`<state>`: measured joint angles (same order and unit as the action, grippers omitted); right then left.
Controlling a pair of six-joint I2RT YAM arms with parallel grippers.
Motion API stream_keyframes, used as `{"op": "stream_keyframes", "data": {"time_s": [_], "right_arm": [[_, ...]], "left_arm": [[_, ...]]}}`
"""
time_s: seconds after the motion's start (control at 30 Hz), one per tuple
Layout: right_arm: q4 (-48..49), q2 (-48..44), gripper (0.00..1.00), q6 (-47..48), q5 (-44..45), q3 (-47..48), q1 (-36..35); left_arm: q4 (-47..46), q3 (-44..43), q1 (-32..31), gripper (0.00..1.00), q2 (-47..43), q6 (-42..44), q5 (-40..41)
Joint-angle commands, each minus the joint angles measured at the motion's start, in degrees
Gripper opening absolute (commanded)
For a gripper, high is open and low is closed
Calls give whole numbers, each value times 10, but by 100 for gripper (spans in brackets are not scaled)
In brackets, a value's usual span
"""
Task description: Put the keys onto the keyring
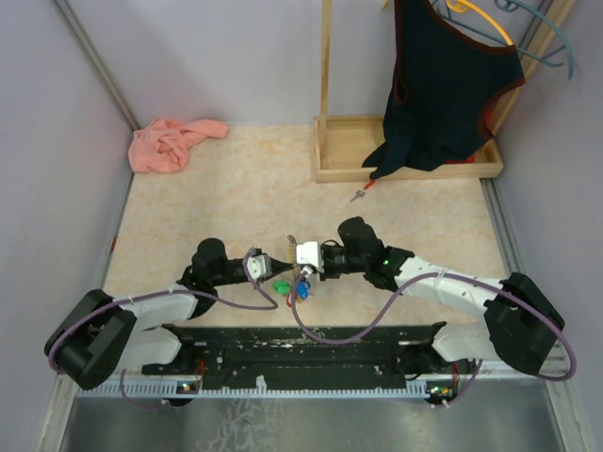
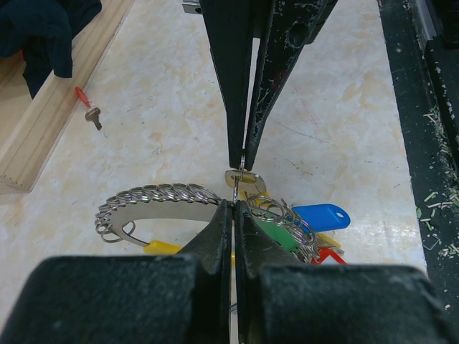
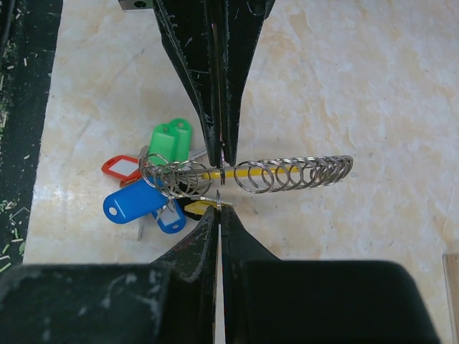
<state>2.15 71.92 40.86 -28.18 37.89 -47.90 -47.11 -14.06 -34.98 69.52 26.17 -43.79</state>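
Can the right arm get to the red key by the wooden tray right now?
Probably not yet: the tabletop toward the red key is bare, but the right gripper is shut on the keyring.

We see a beige, marbled table [image 1: 236,188] with a crumpled pink cloth [image 1: 170,143] lying in its far left corner, close to the wall. At the far right stands a shallow wooden base [image 1: 341,149] with a slim upright post [image 1: 326,56] rising from its left end. Over it we see a dark garment [image 1: 443,85] with red trim hanging from an orange hanger [image 1: 497,31], its lower folds draped down onto the base, with a teal hanger [image 1: 558,49] just to the right.
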Motion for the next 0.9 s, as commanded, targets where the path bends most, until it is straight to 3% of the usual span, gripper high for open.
{"op": "stream_keyframes", "data": {"time_s": [0.0, 0.87], "right_arm": [[32, 3, 0, -9, -15, 21, -9], [41, 3, 0, -25, -17, 23, -9]], "left_arm": [[-19, -12, 2, 0, -1, -5, -21], [-17, -15, 2, 0, 0, -6, -26]]}}
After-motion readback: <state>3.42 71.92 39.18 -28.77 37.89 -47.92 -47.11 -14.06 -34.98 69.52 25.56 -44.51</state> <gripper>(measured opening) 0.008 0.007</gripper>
